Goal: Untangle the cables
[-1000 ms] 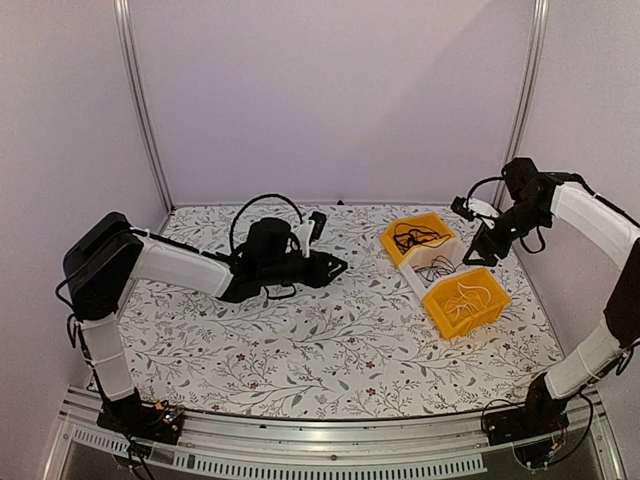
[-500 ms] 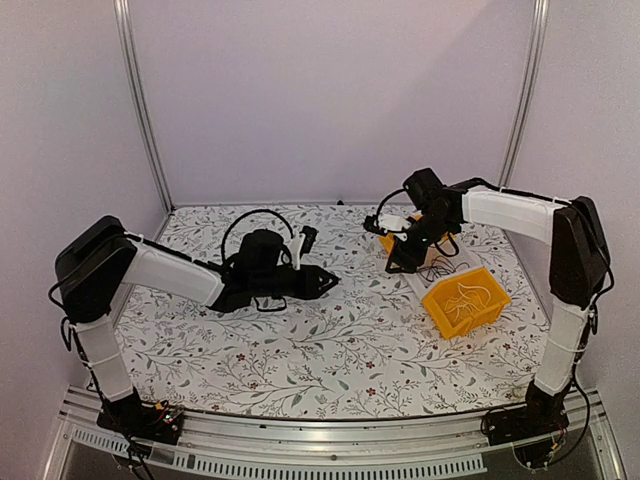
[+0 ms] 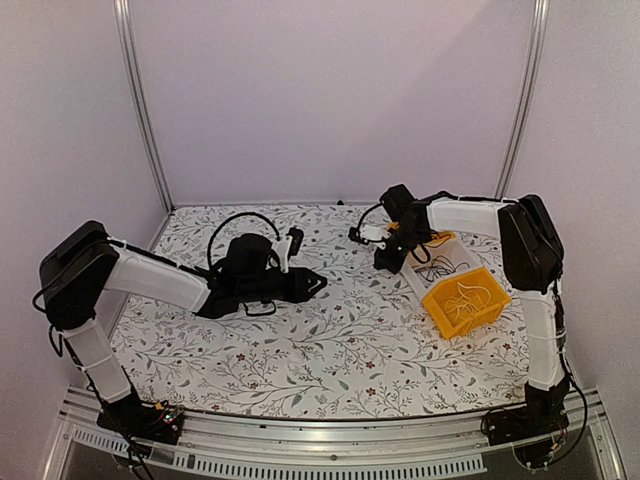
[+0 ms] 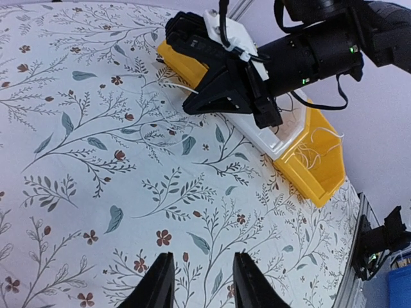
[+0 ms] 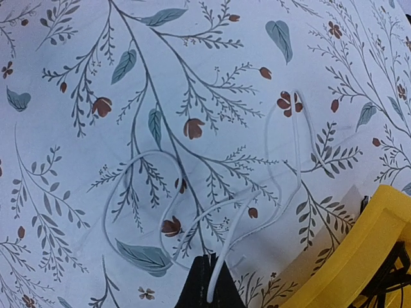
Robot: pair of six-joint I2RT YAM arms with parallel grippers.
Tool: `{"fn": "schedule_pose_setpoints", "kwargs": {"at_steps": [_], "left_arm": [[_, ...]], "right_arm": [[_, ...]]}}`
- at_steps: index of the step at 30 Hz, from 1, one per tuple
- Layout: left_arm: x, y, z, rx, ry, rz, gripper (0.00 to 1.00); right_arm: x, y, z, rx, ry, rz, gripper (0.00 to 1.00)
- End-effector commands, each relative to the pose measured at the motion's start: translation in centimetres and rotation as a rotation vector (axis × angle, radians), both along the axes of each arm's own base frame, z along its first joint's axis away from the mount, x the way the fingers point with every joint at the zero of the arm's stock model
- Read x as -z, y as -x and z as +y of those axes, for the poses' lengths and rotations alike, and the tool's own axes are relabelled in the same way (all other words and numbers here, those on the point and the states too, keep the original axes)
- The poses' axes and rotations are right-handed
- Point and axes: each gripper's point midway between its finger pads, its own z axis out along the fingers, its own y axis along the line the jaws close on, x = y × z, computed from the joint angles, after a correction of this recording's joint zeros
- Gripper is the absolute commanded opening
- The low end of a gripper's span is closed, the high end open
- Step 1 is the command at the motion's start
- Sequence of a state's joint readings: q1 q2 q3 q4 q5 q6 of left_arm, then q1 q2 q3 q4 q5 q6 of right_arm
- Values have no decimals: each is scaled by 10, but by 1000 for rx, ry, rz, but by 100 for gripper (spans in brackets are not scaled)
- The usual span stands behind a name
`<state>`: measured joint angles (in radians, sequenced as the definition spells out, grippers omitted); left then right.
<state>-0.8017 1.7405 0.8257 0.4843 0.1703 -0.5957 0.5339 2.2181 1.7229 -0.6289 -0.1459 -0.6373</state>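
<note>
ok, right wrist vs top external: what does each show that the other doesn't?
Right wrist only: a thin white cable looped on the cloth, one end pinched in the shut right end effector, and black cables in the bin corner.
Top external only: both arms whole, the left end effector over the cloth, the white plastic tray, and the nearer yellow plastic bin holding white cables.
Both: the floral tablecloth and the farther yellow plastic bin.

Arms (image 3: 160, 275) numbered 2 | grippers numbered 2: left gripper (image 4: 201, 274), right gripper (image 5: 207, 285) | yellow bins (image 3: 465, 300) numbered 2 | white tray (image 4: 281, 140) numbered 1 | cables (image 5: 225, 251) lay too tangled to count.
</note>
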Motion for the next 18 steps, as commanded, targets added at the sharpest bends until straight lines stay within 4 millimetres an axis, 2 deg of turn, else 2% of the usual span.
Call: {"fn": "schedule_pose_setpoints", "kwargs": {"at_steps": [1, 5, 7, 11, 14, 18], "left_arm": [[2, -19, -5, -26, -4, -35, 31], [2, -35, -20, -30, 17, -63, 36], [-5, -38, -29, -18, 55, -91, 38], [-13, -40, -42, 0, 95, -143, 42], [-12, -42, -46, 0, 102, -159, 42], [-14, -41, -56, 36, 144, -165, 42]], "right_arm": [[-29, 2, 19, -18, -91, -9, 0], [-70, 27, 33, -59, -215, 53, 0], [-90, 39, 39, -79, -270, 79, 0], [-109, 66, 50, -124, -346, 179, 0], [-119, 82, 58, -160, -392, 233, 0], [-130, 95, 63, -184, -422, 245, 0]]}}
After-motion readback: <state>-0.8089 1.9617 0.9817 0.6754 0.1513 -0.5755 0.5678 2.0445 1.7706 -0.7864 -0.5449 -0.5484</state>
